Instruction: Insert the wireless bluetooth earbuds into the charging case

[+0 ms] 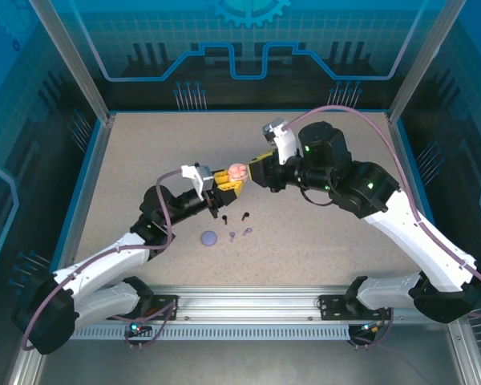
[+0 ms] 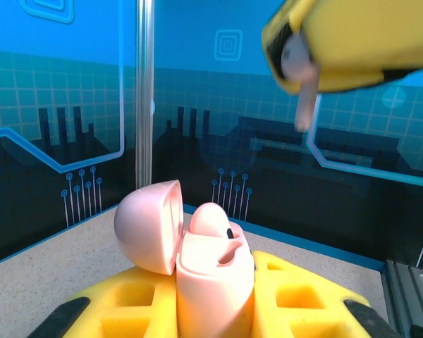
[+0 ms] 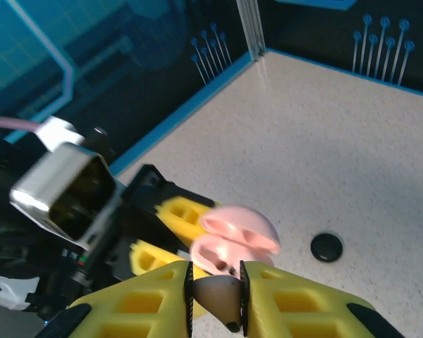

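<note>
Looking across the speckled table (image 1: 321, 224), I see both arms meeting in the air near its middle. The left gripper (image 1: 227, 183) is clamped around the open pink charging case (image 2: 215, 282), its lid (image 2: 149, 225) tipped back and one pink earbud (image 2: 210, 220) seated inside. The right gripper (image 1: 256, 170) pinches the other pale pink earbud (image 2: 304, 91) above the case, stem pointing down, clear of it. On the table below lie a round lavender case (image 1: 210, 237), two lavender earbuds (image 1: 248, 231) and two black earbuds (image 1: 224, 216).
</note>
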{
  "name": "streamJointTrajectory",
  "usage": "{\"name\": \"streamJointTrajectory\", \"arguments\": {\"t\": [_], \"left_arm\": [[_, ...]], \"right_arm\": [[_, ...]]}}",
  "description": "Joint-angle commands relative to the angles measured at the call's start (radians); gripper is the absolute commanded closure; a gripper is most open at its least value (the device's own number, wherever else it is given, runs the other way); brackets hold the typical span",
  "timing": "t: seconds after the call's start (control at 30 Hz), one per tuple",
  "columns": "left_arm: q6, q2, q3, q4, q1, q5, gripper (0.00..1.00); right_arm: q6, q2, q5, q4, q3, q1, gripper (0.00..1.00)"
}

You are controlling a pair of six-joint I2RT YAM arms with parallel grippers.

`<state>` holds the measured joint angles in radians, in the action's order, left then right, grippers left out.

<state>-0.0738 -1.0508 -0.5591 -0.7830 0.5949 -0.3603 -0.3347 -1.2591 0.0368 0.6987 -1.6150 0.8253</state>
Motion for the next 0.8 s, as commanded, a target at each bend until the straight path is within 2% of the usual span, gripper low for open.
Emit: {"name": "streamJointTrajectory", "arguments": {"t": [0.0,0.77], "left_arm": [[-0.003,-0.011,-0.046,-0.071,0.005,-0.037,1.0],[-0.017,-0.004,-0.029,-0.099,0.006,-0.026,1.0]], "right_arm": [[0.036,-0.03,0.032,-0.029,-0.05,0.016,0.75],[0.029,-0.125,0.052,-0.034,-0.03,0.043,0.75]]}}
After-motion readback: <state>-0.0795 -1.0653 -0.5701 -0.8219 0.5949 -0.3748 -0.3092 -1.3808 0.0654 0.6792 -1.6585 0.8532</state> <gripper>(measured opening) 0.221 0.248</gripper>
